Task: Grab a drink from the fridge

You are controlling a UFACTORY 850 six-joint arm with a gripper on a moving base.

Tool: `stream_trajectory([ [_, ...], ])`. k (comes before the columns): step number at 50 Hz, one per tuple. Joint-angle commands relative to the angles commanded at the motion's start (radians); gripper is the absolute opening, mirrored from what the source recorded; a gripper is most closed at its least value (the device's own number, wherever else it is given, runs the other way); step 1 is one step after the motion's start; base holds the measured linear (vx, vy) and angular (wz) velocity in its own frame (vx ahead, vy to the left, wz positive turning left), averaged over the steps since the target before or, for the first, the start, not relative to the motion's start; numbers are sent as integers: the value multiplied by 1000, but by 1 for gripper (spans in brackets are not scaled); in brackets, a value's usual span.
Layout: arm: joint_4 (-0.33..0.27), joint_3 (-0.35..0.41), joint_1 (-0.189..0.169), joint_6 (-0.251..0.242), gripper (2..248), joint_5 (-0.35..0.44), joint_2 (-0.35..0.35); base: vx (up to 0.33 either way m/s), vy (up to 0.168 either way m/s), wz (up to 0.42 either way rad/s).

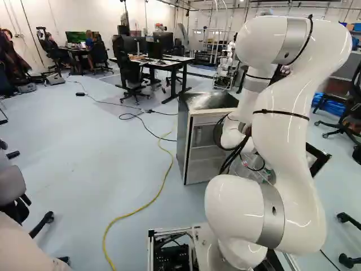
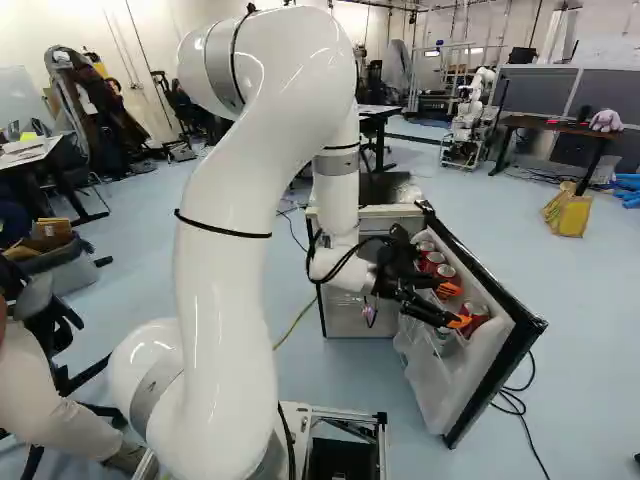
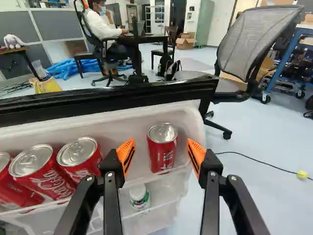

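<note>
In the right base view my gripper (image 2: pixel 454 306) reaches over the door shelf of the fridge (image 2: pixel 377 212), whose door (image 2: pixel 484 312) hangs open to the arm's right. Seen from the wrist, the gripper (image 3: pixel 161 152) stands open, its orange pads on either side of a red can (image 3: pixel 162 155) at the shelf's end. Gaps show between that can and both pads. Several more red cans (image 3: pixel 79 157) stand in the same white shelf (image 3: pixel 117 122), outside one finger. A bottle with a white cap (image 3: pixel 139 194) is in the lower shelf. The left base view shows the fridge's side (image 1: pixel 183 135).
A yellow cable (image 1: pixel 161 183) crosses the floor left of the fridge. Black cables (image 2: pixel 512 402) lie beside the open door. Beyond the door stands an office chair (image 3: pixel 247 49). Desks (image 1: pixel 163 63) and another robot (image 2: pixel 470 120) are farther back.
</note>
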Motion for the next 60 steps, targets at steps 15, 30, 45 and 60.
stream_trajectory([
  [15, -50, -9, -49, 0, 162, 0, -5, 0, 0, 0],
  [30, -63, -9, -54, 0, 162, 0, -5, 0, 0, 0],
  [45, -63, -9, -54, 0, 125, 0, -5, 0, 0, 0],
  [60, -63, -9, -54, 0, 83, 0, -5, 0, 0, 0],
])
